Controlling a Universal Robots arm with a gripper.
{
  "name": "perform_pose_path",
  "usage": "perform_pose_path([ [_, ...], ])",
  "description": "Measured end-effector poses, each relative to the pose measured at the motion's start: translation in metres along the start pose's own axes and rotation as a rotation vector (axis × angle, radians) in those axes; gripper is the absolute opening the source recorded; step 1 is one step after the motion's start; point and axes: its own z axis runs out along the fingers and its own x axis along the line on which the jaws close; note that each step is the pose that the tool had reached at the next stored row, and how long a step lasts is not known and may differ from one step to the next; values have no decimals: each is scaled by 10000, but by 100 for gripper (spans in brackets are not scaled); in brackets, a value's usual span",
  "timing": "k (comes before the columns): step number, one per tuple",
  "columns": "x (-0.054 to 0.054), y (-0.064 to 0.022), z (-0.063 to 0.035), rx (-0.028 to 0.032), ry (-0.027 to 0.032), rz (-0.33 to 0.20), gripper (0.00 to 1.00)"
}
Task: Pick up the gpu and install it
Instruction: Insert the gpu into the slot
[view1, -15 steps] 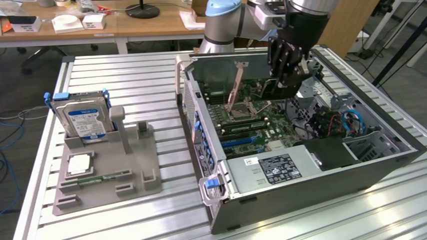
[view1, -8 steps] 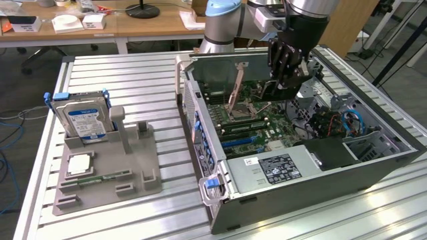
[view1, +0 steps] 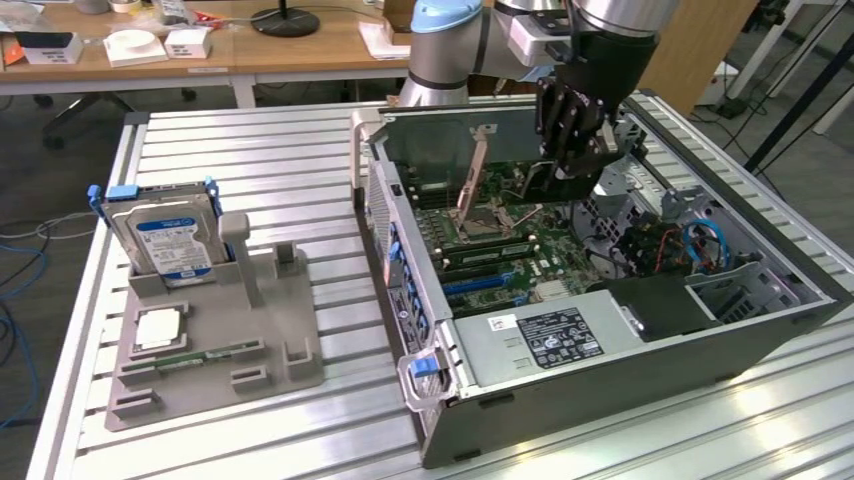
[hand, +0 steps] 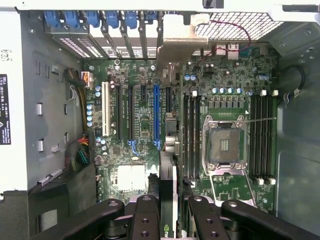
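We see our black hand (view1: 577, 150) pinching the thin flat green-and-black gpu (hand: 168, 150) edge-on, over the green motherboard (hand: 125, 150) w/in the open grey metal PC case (view1: 627, 400) on the slatted aluminium counter (view1: 267, 170).

It was a robotics lab. A robot arm (view1: 447, 45) hung over an open computer (view1: 747, 335) on a slotted worktop (view1: 267, 150), wooden desks (view1: 307, 55) behind.
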Motion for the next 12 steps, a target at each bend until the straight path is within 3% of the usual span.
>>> perform_pose_path([
  [6, 2, -1, 59, 30, -1, -1, 27],
  [12, 4, 2, 131, 227, -15, -7, 27],
])
